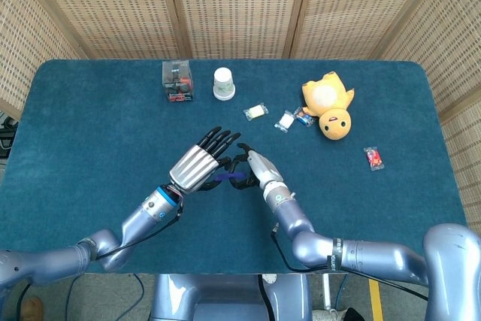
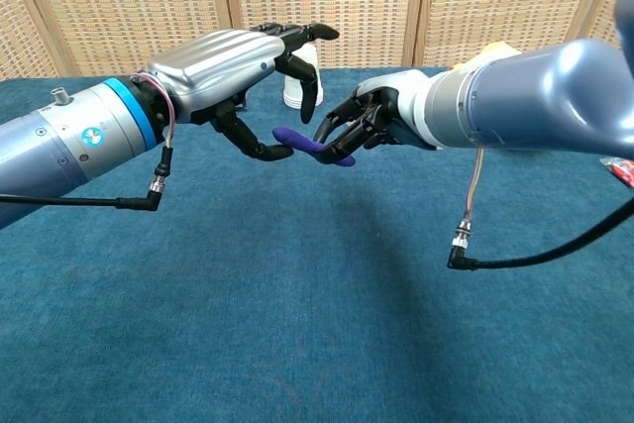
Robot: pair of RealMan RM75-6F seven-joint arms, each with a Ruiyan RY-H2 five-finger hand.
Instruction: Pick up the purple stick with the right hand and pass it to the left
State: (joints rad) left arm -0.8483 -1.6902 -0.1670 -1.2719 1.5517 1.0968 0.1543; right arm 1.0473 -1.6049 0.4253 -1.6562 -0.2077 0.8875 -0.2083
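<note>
Right hand [image 2: 359,126] pinching purple stick [image 2: 312,144], left hand [image 2: 253,76] spread, seemingly touching its tip

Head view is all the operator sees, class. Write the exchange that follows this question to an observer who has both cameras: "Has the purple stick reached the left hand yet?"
Observer: Not yet. In the chest view the purple stick hangs in the air, well above the table.
Operator: Who holds it?
Observer: The right hand pinches one end. The other end juts free toward the left hand.
Operator: Has the left hand closed on it?
Observer: No. Its fingers arch above the stick, and its thumb lies just under the free end. I cannot tell whether the thumb touches it.
</note>
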